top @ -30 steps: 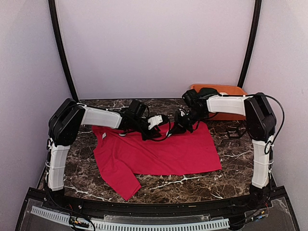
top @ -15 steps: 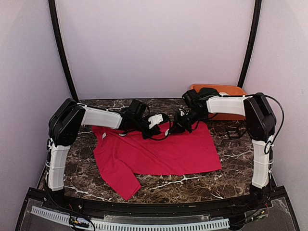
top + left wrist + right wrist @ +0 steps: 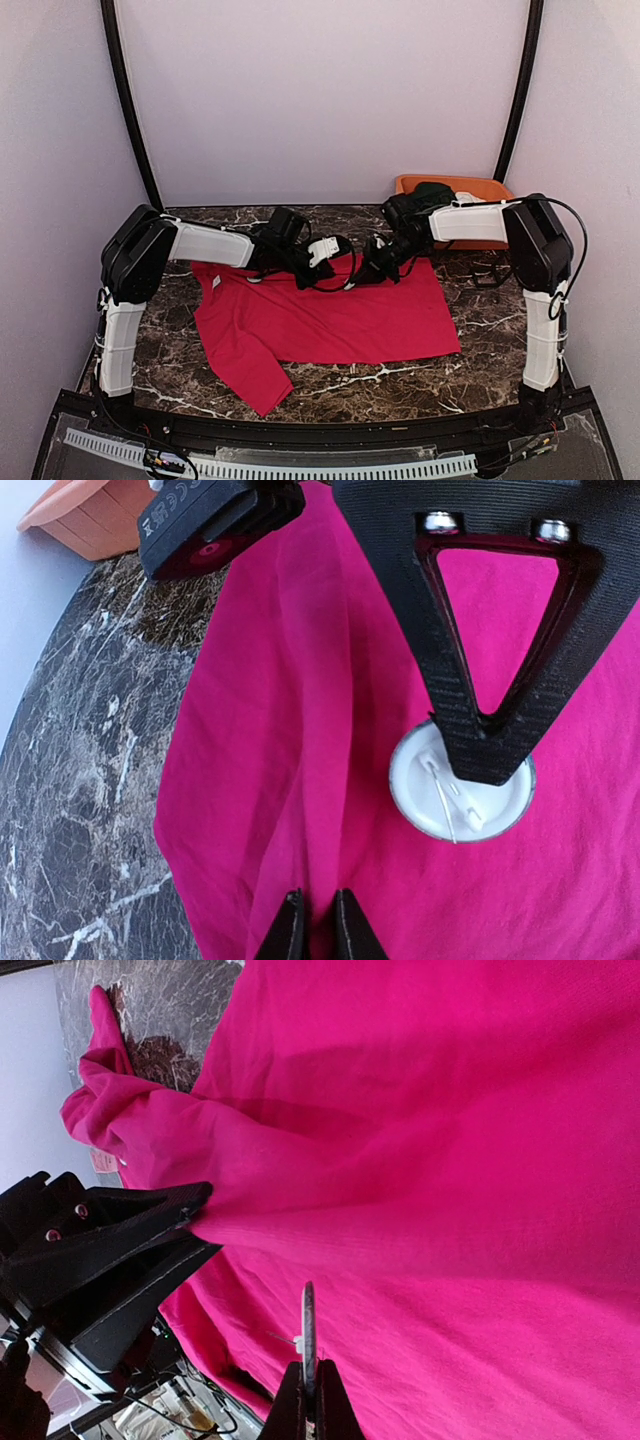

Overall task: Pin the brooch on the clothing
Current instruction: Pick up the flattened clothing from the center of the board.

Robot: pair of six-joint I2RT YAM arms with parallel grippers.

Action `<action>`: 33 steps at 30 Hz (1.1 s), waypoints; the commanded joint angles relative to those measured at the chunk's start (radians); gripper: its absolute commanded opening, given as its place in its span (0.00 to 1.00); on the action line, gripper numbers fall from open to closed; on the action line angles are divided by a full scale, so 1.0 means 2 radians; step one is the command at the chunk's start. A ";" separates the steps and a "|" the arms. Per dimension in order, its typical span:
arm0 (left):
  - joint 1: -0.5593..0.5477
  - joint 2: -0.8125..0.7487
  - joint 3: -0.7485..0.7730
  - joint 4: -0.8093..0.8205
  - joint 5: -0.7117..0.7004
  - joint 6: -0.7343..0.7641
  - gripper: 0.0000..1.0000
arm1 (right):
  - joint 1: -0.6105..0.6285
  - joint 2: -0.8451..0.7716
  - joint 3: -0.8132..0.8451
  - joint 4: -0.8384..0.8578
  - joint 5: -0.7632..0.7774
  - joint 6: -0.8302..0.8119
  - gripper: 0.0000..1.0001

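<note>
The clothing, a bright red T-shirt (image 3: 340,320), lies spread on the marble table (image 3: 490,320). My left gripper (image 3: 318,922) is pinched on a raised fold of the shirt (image 3: 300,780) near its upper edge; in the right wrist view its black fingers (image 3: 120,1245) pull the cloth into a ridge. My right gripper (image 3: 308,1400) is shut on the brooch (image 3: 308,1325), a white round badge held edge-on just above the shirt. In the left wrist view the brooch (image 3: 430,805) shows its back, with the thin pin swung open. The two grippers meet over the shirt's far edge (image 3: 352,272).
An orange bin (image 3: 470,185) stands at the back right with a dark green garment (image 3: 432,190) in it, close behind my right arm. Black cables (image 3: 490,272) lie on the marble right of the shirt. White walls close in the table on three sides.
My left gripper has closed down onto the fold of the shirt. The right gripper with the brooch has shifted slightly left and lower, closer to the left one.
</note>
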State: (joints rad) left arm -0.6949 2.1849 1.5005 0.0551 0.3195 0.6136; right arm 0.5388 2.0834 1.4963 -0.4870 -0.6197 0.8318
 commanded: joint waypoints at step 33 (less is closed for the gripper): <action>-0.019 -0.003 -0.005 -0.025 0.023 0.024 0.02 | -0.016 0.021 0.052 -0.002 0.015 0.014 0.00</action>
State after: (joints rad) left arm -0.7185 2.1849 1.5005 0.0475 0.3538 0.6449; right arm 0.5159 2.1418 1.5764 -0.4786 -0.5995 0.8513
